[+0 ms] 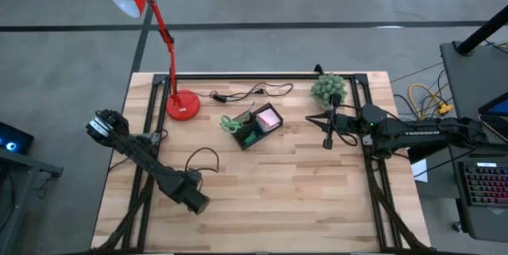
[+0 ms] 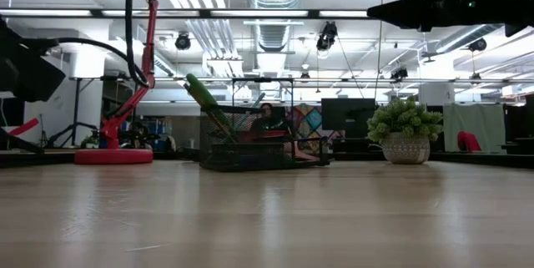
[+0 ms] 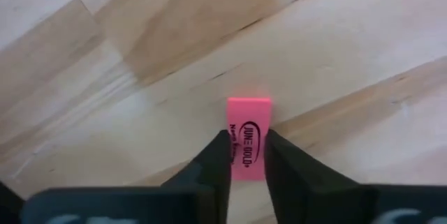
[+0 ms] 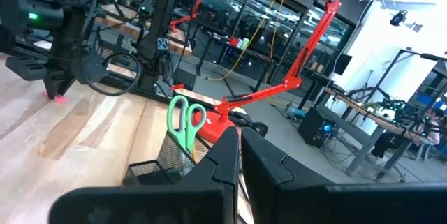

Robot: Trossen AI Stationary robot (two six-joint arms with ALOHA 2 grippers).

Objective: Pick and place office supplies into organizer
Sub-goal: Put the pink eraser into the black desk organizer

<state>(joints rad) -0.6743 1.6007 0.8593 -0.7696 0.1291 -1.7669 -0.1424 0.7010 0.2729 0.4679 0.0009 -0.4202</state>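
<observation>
Pale wooden table (image 1: 278, 191), workshop beyond

**My two arms, right now**

My left arm reaches down to the near left part of the tabletop (image 1: 317, 207), wrist bent low. My left pincer (image 3: 247, 155) points straight down, its two fingers pressed against the sides of a pink eraser (image 3: 248, 135). My right arm stretches in from the right edge, held high. My right pincer (image 1: 328, 139) hangs in the air, fingers together, holding nothing.
</observation>
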